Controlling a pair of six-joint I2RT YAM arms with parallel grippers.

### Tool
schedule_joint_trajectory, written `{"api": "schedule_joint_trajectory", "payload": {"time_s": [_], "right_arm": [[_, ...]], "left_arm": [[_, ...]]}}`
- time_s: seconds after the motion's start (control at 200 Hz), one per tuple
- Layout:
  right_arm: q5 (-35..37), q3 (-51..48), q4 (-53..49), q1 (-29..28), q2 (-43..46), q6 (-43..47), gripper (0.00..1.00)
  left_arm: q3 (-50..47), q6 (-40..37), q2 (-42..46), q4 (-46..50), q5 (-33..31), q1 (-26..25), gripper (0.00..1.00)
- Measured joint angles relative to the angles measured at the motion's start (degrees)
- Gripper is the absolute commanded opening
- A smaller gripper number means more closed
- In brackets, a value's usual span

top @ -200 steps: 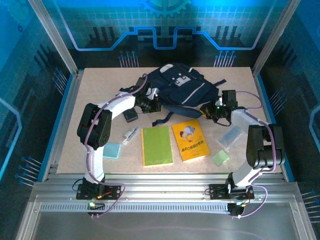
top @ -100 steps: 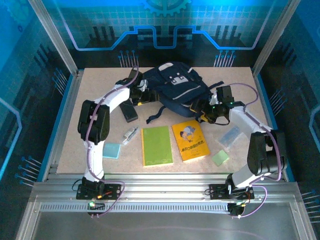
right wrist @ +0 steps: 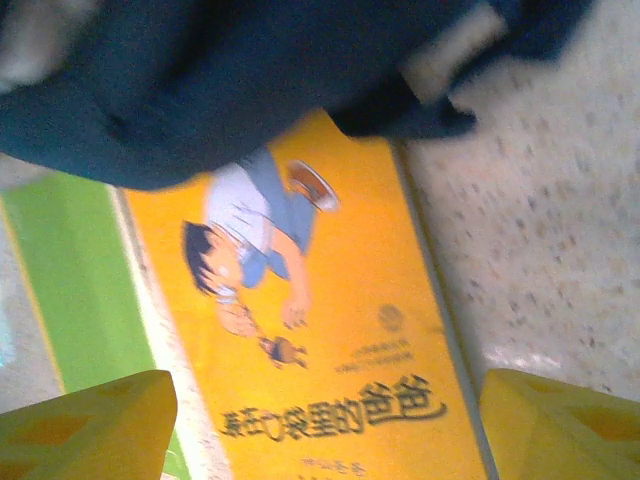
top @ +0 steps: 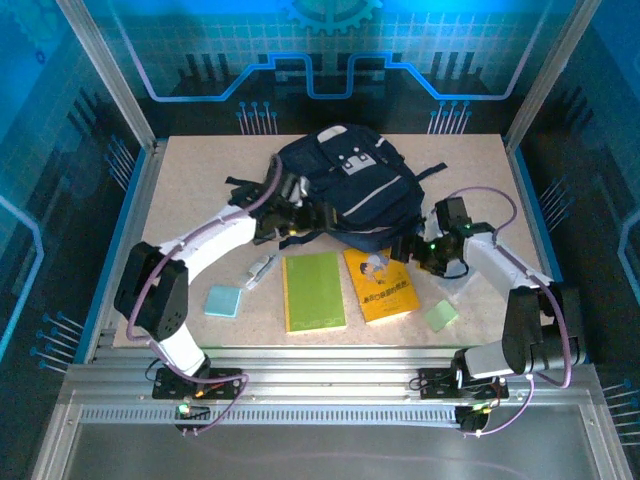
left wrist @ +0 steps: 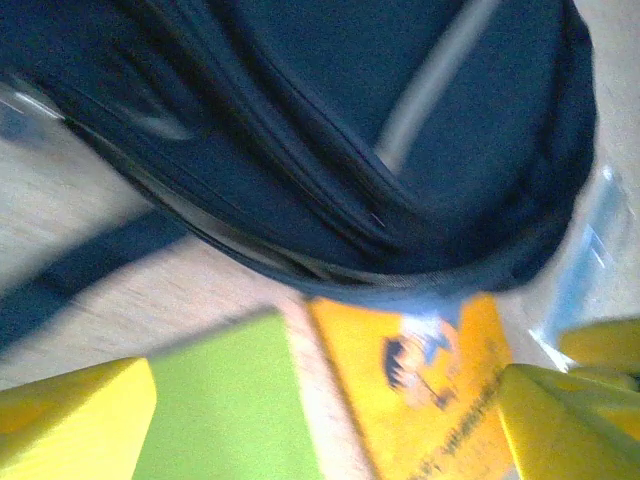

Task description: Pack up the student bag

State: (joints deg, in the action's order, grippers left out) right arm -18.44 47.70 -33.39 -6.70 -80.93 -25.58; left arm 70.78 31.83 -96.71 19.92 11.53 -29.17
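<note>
So, both arms are reaching in at the near side of the student bag (top: 345, 180), which lies flat toward the far middle of the table (top: 190, 180), with its near edge draped over the far end of the yellow book (top: 385, 290). The left gripper (left wrist: 325, 410) has its yellow fingers spread wide with nothing between them, hanging over the near-left edge of the bag. Same deal with the right gripper (right wrist: 322, 420): wide apart, gripping nothing, hovering right above the book's cover. The notebook sits just beside the book.
</note>
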Motion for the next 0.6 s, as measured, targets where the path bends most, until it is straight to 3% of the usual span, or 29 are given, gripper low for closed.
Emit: {"api": "schedule_joint_trajectory", "payload": {"time_s": [0.115, 0.225, 0.37, 0.6], "right_arm": [[0.0, -4.1, 1.1, 0.0, 0.0, 0.2, 0.77], [-0.7, -5.8, 1.9, 0.0, 0.0, 0.6, 0.75], [-3.4, -7.5, 4.1, -0.1, 0.5, 0.9, 0.73], [-5.2, -9.6, 5.6, -0.5, 2.9, 0.8, 0.69]], "left_arm": [[-1.2, 3.6, -1.5, -1.5, 1.4, -6.9, 0.77], [-1.2, 5.3, -4.7, -3.4, 2.7, -10.4, 0.72], [-0.8, 5.8, -9.8, -3.8, 3.6, -11.9, 0.64], [-0.1, 5.6, -14.8, -3.5, 4.0, -11.9, 0.65]]}}
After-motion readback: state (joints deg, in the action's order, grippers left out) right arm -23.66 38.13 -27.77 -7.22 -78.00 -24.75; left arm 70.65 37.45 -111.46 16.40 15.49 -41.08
